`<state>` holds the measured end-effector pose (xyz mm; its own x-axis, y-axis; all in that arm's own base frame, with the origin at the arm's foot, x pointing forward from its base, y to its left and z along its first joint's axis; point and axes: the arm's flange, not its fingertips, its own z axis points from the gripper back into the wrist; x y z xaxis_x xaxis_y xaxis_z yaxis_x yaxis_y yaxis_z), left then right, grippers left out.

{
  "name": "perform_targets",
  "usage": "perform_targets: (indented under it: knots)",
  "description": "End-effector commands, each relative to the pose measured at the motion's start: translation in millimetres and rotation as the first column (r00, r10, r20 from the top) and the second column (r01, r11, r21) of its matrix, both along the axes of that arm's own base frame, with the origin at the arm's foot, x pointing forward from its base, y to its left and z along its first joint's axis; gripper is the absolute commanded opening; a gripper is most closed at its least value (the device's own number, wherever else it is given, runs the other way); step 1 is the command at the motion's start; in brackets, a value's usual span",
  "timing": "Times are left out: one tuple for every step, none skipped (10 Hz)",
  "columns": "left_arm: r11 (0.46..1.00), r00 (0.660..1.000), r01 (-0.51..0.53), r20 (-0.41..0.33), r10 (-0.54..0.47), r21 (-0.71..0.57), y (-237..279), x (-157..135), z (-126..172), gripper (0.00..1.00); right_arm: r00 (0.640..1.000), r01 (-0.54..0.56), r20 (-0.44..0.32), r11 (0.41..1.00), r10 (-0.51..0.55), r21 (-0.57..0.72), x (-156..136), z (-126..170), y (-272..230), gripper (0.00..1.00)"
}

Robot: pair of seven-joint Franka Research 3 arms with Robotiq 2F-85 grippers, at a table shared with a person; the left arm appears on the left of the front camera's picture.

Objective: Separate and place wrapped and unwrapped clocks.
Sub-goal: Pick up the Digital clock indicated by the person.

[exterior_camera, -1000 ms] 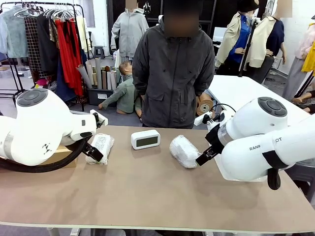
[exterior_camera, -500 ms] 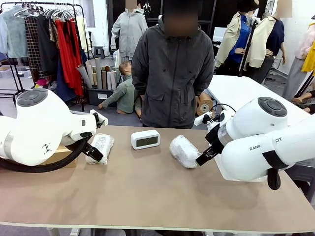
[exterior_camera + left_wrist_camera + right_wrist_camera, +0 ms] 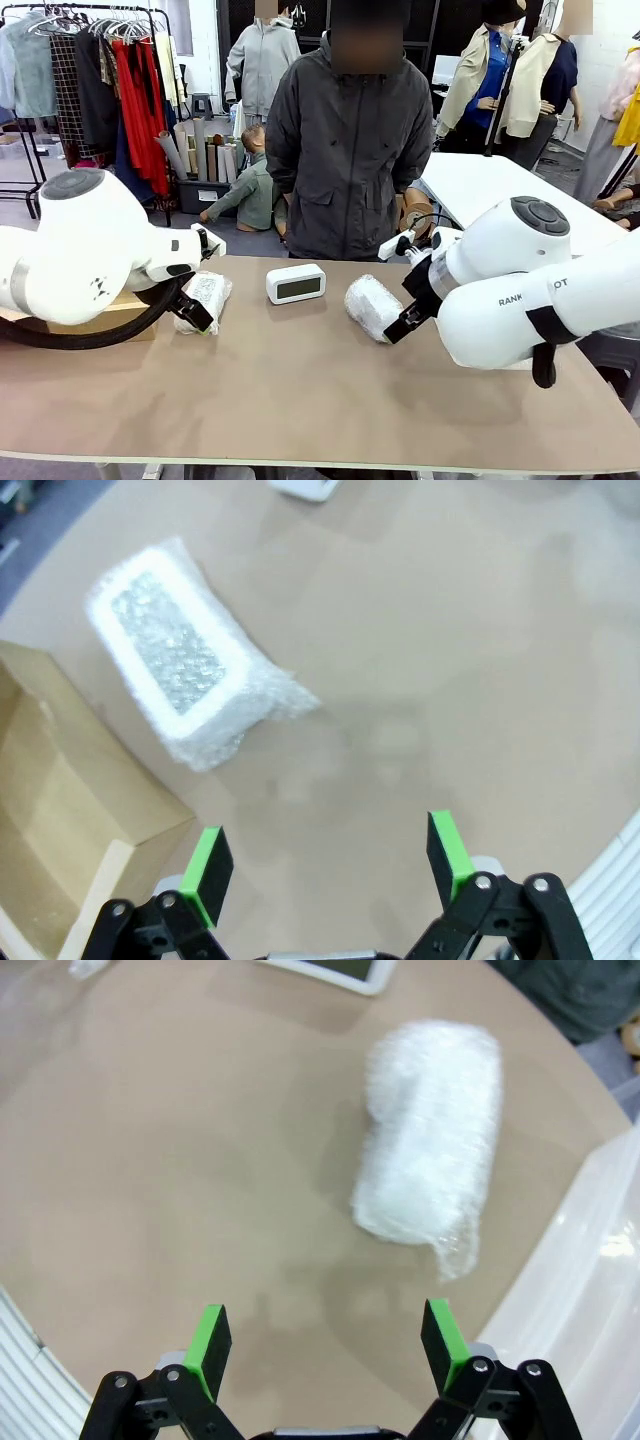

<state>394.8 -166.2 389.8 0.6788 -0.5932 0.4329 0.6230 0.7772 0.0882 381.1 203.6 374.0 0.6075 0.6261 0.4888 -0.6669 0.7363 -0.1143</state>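
I see L gripper (image 3: 325, 832) jaws wide, empty, above table near left wrapped clock (image 3: 178, 660), which lies just beside cardboard box (image 3: 60, 800); R gripper (image 3: 322, 1312) also wide, empty, near right wrapped clock (image 3: 430, 1160) by clear tub (image 3: 590, 1260). Bare clock (image 3: 296, 283) stands btwn the two bundles, toward person's side.

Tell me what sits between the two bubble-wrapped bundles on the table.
The unwrapped white digital clock, slightly farther back, with bare tabletop on either side; the front view shows it.
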Motion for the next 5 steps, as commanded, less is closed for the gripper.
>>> perform_targets:
  knots:
    - [0.993,0.991,0.109,-0.074,-0.112,-0.043,15.7,6.6,30.3,1.0,0.991,-0.109,-0.072,0.993,0.112,0.054,8.5,23.1,-9.9,1.0]
    - [0.977,0.977,0.198,-0.063,-0.204,-0.08,20.1,6.9,37.9,1.0,0.978,-0.179,-0.096,0.98,0.186,0.082,6.9,30.8,-8.8,1.0]
    - [0.955,0.961,0.269,-0.037,-0.275,-0.123,25.9,9.6,49.8,1.0,0.95,-0.286,-0.105,0.954,0.295,0.093,10.3,45.1,-11.6,1.0]
    - [0.933,0.942,0.332,-0.007,-0.336,-0.139,35.7,14.3,60.9,1.0,0.926,-0.345,-0.118,0.931,0.358,0.118,12.1,54.0,-14.2,1.0]
    - [0.904,0.917,0.397,0.031,-0.398,-0.16,41.1,20.3,70.9,1.0,0.909,-0.389,-0.109,0.913,0.402,0.125,19.6,66.0,-18.3,1.0]
